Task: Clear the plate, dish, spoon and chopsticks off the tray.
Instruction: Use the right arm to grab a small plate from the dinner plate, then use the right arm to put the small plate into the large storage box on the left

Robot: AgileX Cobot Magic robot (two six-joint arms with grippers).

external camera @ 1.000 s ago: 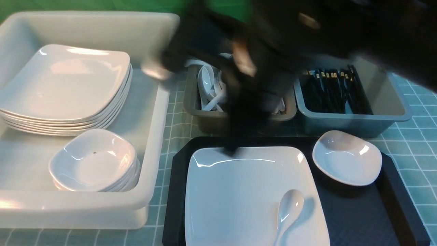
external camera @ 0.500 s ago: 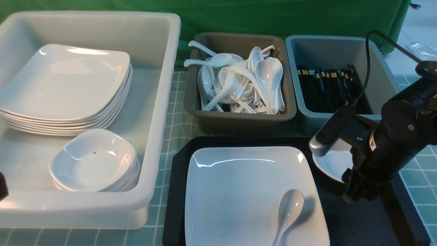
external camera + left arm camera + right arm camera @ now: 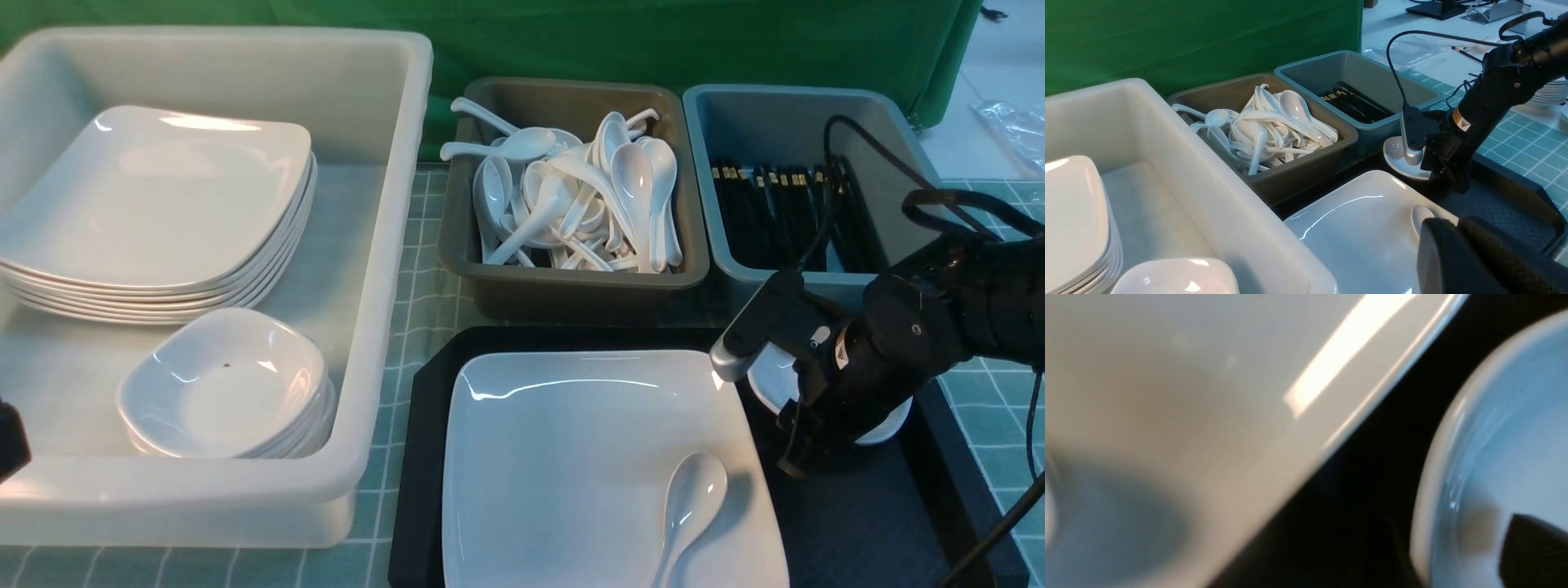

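Note:
The black tray (image 3: 865,523) holds the large white plate (image 3: 571,457), and the spoon (image 3: 694,494) lies on the plate's near right part. The small white dish (image 3: 767,384) sits at the tray's back right, mostly behind my right gripper (image 3: 808,453). That gripper is open astride the dish's left rim. One finger (image 3: 1535,551) is inside the dish (image 3: 1515,437); the other is outside it, toward the plate (image 3: 1188,396). My left gripper (image 3: 1457,223) is shut and empty, high at the near left. No chopsticks show on the tray; black chopsticks (image 3: 784,216) lie in the blue-grey bin.
A large white tub (image 3: 384,245) on the left holds stacked plates and small dishes. Behind the tray stand a brown bin (image 3: 571,294) full of white spoons and the blue-grey bin (image 3: 922,196). The right arm's cable loops over that bin.
The right arm swung from over the bins to the tray's right side. It then dropped lower and shifted left onto the dish's rim. The left arm stayed put.

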